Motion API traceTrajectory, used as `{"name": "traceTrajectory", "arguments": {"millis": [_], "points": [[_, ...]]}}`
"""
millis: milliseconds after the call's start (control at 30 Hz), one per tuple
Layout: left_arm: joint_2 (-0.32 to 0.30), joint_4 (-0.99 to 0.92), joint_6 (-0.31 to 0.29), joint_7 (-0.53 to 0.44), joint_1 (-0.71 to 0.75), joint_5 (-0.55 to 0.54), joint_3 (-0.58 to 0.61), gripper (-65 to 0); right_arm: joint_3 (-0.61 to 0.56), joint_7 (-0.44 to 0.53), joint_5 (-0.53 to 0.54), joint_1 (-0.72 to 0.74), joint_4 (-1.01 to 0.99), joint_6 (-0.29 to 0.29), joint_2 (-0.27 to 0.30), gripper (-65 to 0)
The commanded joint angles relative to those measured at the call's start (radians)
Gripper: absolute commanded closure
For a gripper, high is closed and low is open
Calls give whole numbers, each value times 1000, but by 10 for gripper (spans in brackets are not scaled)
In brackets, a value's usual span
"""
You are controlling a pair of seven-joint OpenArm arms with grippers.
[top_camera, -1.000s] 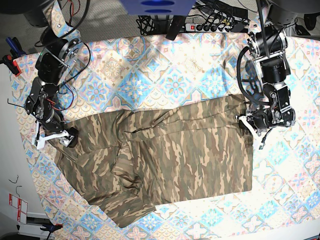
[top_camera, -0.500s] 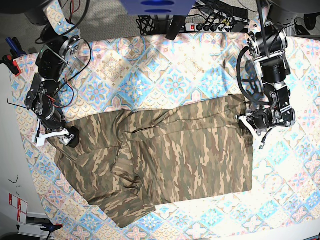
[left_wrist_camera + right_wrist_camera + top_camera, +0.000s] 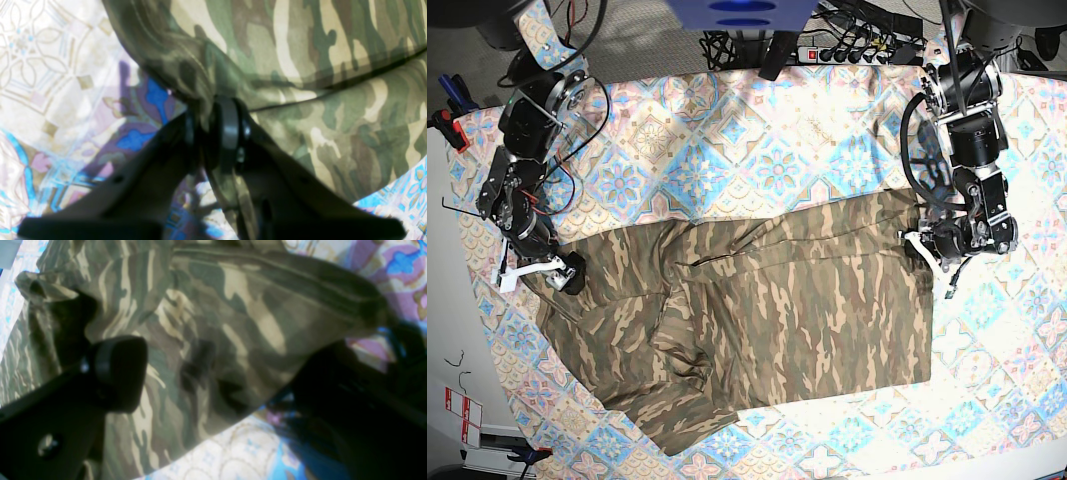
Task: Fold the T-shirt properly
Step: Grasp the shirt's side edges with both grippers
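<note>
The camouflage T-shirt (image 3: 787, 310) lies spread across the middle of the table, its lower left part rumpled and folded over. My left gripper (image 3: 924, 247) sits at the shirt's right edge. In the left wrist view this gripper (image 3: 208, 130) is shut on a pinch of the T-shirt (image 3: 317, 66). My right gripper (image 3: 545, 272) is at the shirt's left corner. In the right wrist view the gripper (image 3: 217, 383) stands wide open, with the hem of the T-shirt (image 3: 233, 323) lying between its fingers (image 3: 116, 373).
A pastel diamond-patterned tablecloth (image 3: 757, 150) covers the table. A power strip and cables (image 3: 857, 50) lie at the left edge. A red and black clamp (image 3: 447, 125) grips the table's left edge, close to the right arm.
The right arm has shifted slightly at the shirt's left corner, its jaws still wide. The left arm and the shirt have not moved.
</note>
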Motion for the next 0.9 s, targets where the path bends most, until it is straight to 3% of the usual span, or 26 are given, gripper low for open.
{"name": "traceTrajectory", "arguments": {"millis": [0, 300, 433, 567, 767, 867], "points": [[62, -36, -46, 159, 51, 37, 23, -74, -2, 9, 11, 19, 17, 7, 16, -650], [62, -36, -46, 164, 45, 37, 23, -74, -5, 9, 11, 21, 17, 9, 16, -650], [62, -36, -46, 164, 45, 37, 23, -74, -3, 9, 11, 22, 17, 9, 16, -461], [62, -36, -46, 164, 45, 37, 23, -74, 3, 9, 11, 24, 17, 9, 16, -340], [62, -36, -46, 164, 44, 37, 23, -74, -3, 9, 11, 24, 16, 9, 16, -336], [62, -36, -46, 164, 44, 37, 23, -74, -3, 9, 11, 24, 16, 9, 16, -373]]}}
